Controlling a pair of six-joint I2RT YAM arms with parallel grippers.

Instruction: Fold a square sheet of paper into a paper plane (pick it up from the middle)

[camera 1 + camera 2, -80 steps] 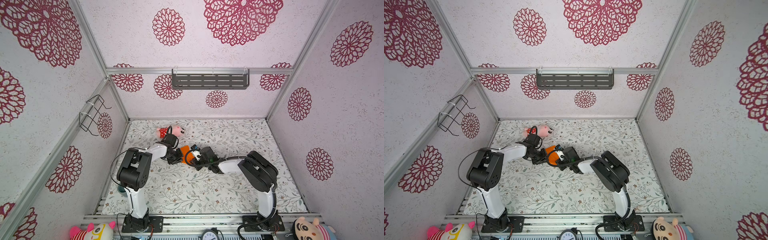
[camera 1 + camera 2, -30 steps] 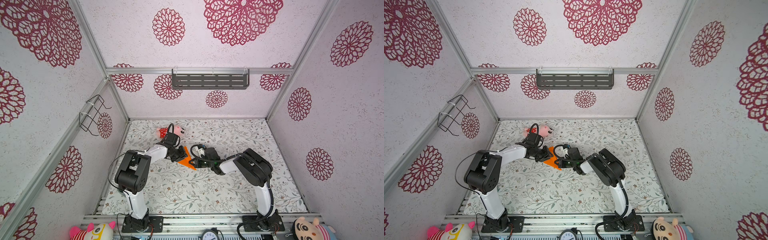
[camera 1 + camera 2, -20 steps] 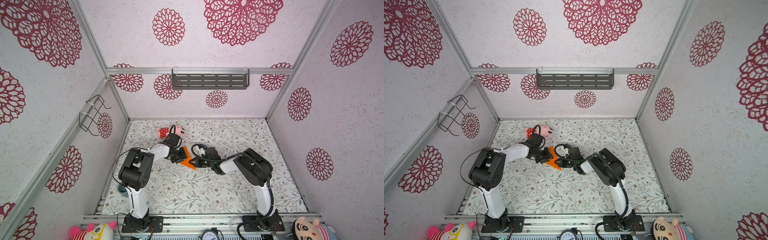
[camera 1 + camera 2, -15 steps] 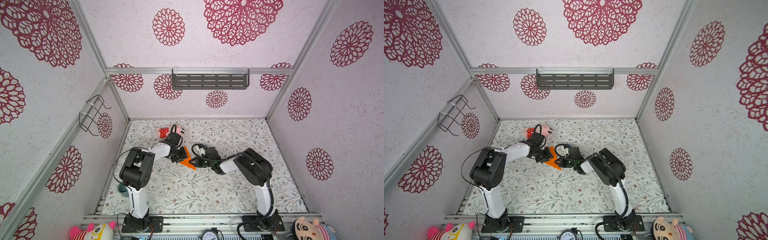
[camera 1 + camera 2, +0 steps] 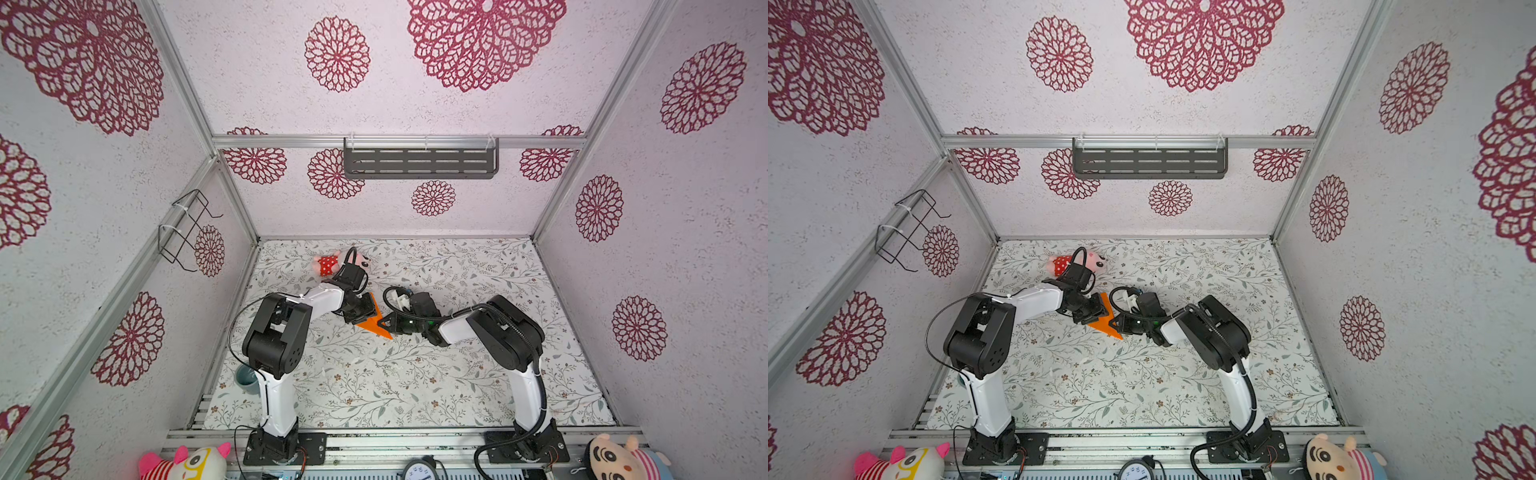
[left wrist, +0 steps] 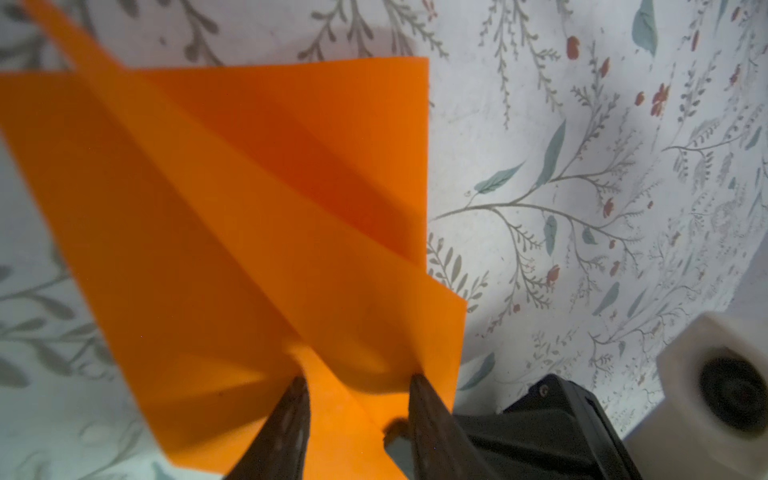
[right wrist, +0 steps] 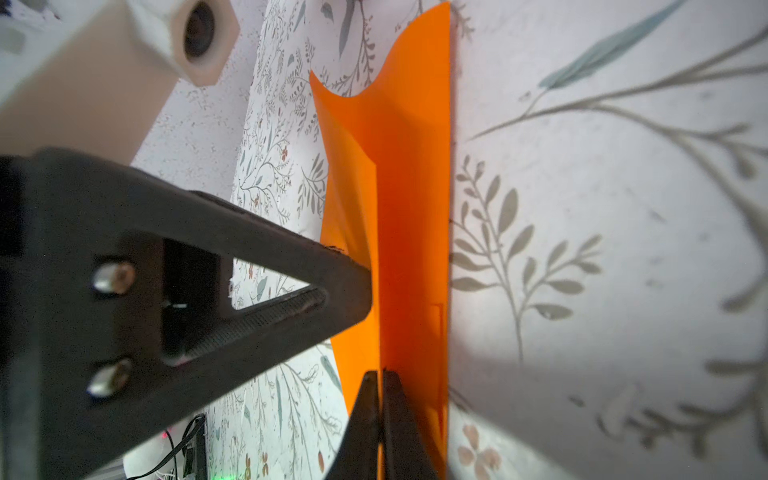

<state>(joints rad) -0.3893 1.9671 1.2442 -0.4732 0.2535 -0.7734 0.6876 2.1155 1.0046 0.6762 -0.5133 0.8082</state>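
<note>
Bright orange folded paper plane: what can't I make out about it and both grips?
- Both top views: the black left gripper covers one side of the bright orange folded paper plane; grips too small.
- Left wrist view: plane runs off the frame edges; finger contact blurred.
- Right wrist view: left gripper's finger hides part of the plane; black right gripper cut off.

one paper plane (image 5: 371, 322), two arms (image 5: 320, 297), three plush toys (image 5: 328, 264), one cup (image 5: 245, 376).

Plush toy (image 5: 327, 264) behind; bare mat (image 5: 374, 386) nearside
</note>
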